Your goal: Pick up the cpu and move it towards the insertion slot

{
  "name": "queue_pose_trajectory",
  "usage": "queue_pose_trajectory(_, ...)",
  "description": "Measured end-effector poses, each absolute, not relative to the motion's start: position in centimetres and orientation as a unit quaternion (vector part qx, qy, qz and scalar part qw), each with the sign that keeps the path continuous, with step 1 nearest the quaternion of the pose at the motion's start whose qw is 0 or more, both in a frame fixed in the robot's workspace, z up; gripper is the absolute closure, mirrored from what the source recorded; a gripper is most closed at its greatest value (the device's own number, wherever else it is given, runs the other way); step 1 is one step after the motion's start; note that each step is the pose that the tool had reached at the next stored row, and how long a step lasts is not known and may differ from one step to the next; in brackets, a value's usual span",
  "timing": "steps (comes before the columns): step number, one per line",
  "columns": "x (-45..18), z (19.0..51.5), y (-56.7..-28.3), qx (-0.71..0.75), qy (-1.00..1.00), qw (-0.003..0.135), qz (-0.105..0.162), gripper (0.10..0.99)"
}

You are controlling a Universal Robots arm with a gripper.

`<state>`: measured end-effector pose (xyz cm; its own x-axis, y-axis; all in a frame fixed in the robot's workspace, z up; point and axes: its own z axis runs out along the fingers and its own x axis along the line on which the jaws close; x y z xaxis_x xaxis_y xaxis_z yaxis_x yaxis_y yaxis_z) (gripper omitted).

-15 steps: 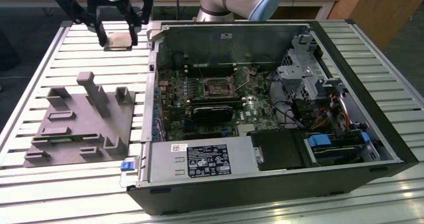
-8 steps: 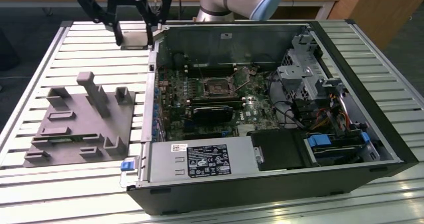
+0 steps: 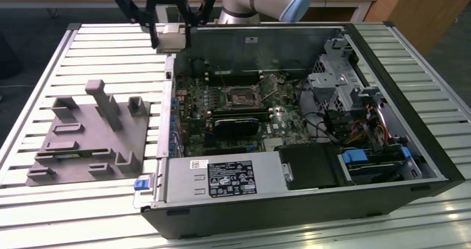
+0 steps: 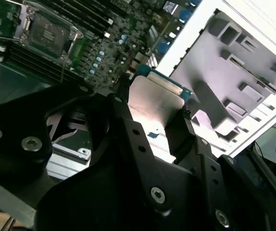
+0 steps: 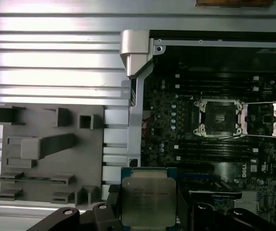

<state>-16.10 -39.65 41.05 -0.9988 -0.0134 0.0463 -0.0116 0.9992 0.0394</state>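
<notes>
My gripper point(image 3: 171, 39) hangs high over the back left corner of the open computer case, shut on the cpu point(image 3: 171, 35), a small silvery-white square chip. In the first wrist view the cpu point(image 5: 148, 200) sits flat between the black fingers point(image 5: 110, 211), and the second wrist view shows its pale metal top point(image 4: 156, 102) held the same way. The insertion slot point(image 3: 241, 95), a dark square socket in a shiny frame on the green board, lies inside the case to the exterior view's right of the gripper and lower. Its frame stands open in both wrist views point(image 5: 218, 117) point(image 4: 47, 33).
A grey plastic fixture point(image 3: 92, 136) with upright posts lies on the slatted table point(image 3: 110, 44) at the exterior view's left of the case. The case wall point(image 3: 171, 78) runs between fixture and board. A black card point(image 3: 237, 127), drive cage point(image 3: 338, 78) and power supply point(image 3: 224, 177) crowd the case.
</notes>
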Motion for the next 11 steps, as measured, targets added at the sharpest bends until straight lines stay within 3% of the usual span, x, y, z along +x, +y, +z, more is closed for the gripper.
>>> queue_pose_trajectory(11,-12.6,41.0,-38.8,0.006,-1.000,0.024,-0.020,0.541)
